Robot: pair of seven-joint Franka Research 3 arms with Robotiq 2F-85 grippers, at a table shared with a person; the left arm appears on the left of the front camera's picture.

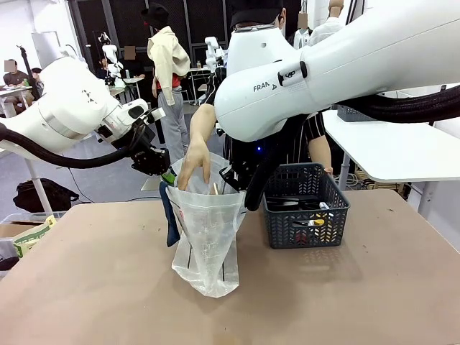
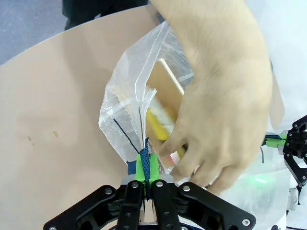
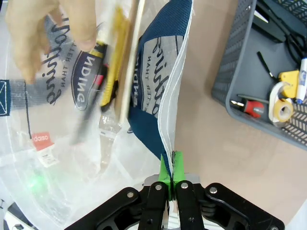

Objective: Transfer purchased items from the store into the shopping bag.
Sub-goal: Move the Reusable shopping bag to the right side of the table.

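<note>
Shopping bag (image 1: 207, 248): thin, limp, slippery film, light; stands mid-table beside the basket (image 1: 287, 231). Best taken at rim or strap. Left gripper (image 2: 146, 168) is clamped on one rim edge, right gripper (image 3: 171, 167) on the opposite edge. Person's hand (image 1: 192, 164) is in its mouth.

This is plainly a robotics lab, not a shop. Two white industrial arms, the left arm (image 1: 72, 108) and the right arm (image 1: 345, 65), which has "FRAN" lettered on its casing, reach over a plain beige table (image 1: 86, 287). A thick black cable (image 1: 43, 154) loops off the left one. Around them is open workspace: a grey floor (image 1: 100, 183), a white worktable (image 1: 402, 154) to one side and dark panelled walls (image 1: 118, 18) at the back. A black bag (image 1: 39, 194) lies on the floor, and someone (image 1: 13, 77) sits at a far desk.
</note>
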